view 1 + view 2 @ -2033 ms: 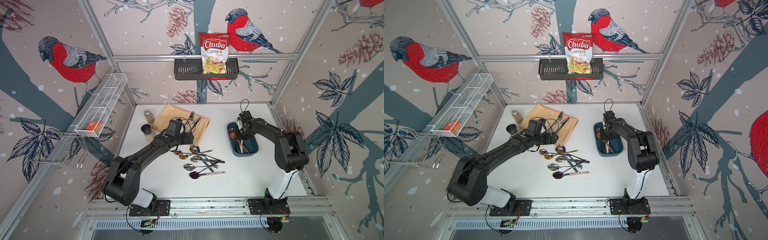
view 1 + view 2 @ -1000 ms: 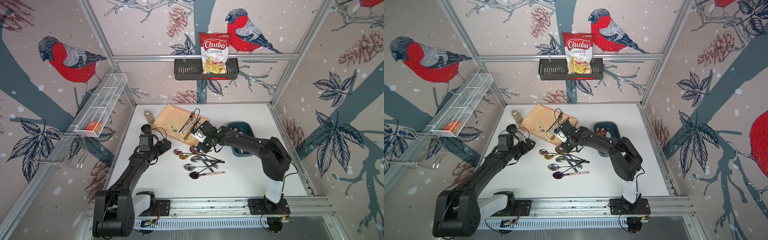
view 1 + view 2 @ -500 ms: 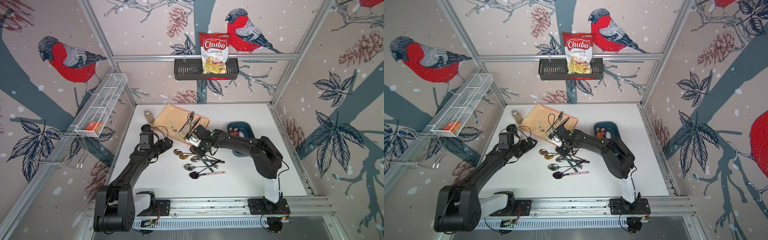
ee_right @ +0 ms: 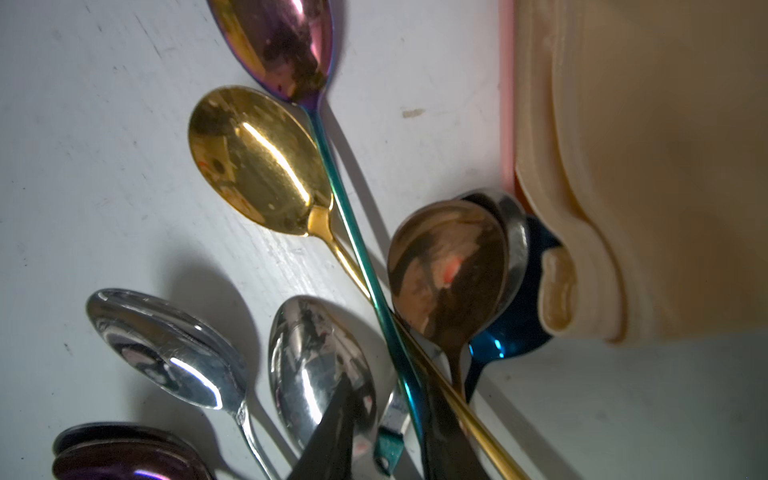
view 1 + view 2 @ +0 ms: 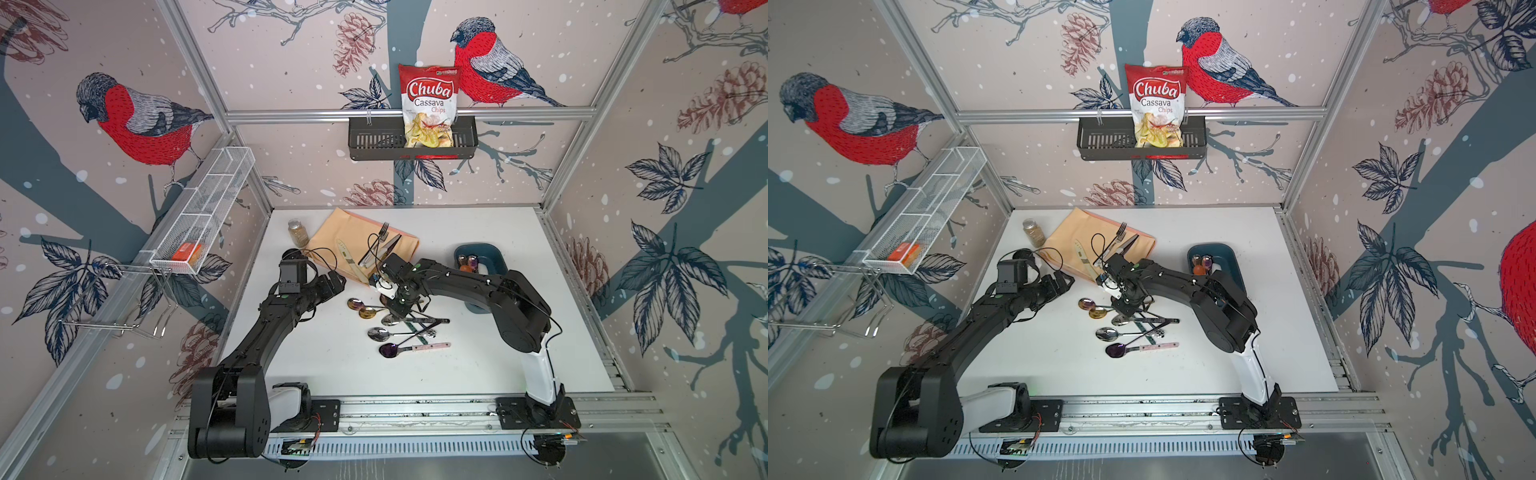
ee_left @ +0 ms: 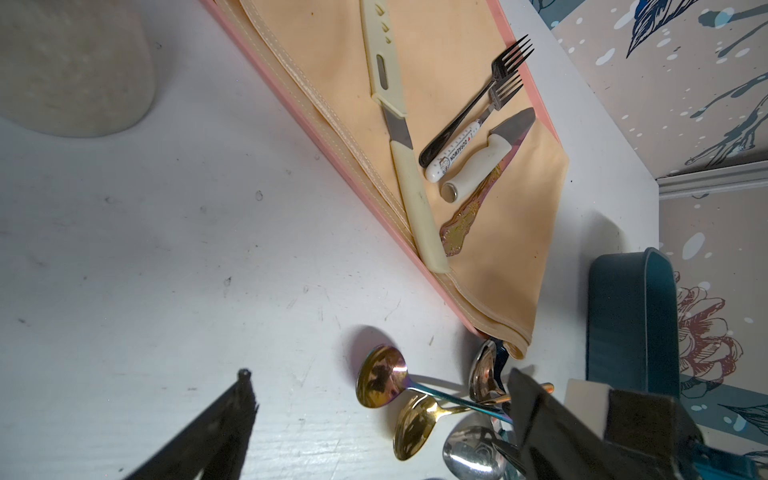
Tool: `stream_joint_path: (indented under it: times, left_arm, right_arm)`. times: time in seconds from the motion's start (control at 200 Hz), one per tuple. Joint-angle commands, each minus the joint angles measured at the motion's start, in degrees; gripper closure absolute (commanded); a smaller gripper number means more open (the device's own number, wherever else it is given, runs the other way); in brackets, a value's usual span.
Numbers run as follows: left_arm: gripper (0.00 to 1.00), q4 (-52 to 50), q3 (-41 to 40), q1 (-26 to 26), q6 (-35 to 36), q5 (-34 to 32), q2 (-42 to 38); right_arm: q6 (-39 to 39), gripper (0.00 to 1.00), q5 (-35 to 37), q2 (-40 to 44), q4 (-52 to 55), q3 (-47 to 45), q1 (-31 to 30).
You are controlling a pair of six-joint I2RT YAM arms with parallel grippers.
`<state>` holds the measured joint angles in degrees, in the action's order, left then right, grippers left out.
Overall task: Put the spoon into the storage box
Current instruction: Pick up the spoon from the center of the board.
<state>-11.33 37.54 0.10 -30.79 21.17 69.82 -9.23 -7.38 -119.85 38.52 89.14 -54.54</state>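
Handles cross in the spoon pile (image 5: 390,320), so the right gripper (image 5: 395,312) should take only one. Whether its fingers (image 4: 328,436) pinch I cannot tell; the left gripper's (image 5: 338,281) are spread.

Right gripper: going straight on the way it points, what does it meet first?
Probably the crossed spoon handles just ahead of the right gripper, between its open jaws; which handle comes first is unclear.
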Motion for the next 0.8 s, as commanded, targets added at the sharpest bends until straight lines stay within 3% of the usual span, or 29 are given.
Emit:
stream_joint_path:
  times: [0.0, 0.795]
  left_arm:
    - [0.04, -1.5, 0.7, 0.2, 1.7, 0.2, 0.2]
    - [0.04, -4.0, 0.6, 0.1, 3.1, -0.9, -2.4]
  right_arm:
    - [-0.6, 0.71, 0.7, -0.8, 1.5, 0.4, -0.4]
    - [-0.6, 0.77, 3.9, -2.7, 2.4, 1.6, -2.6]
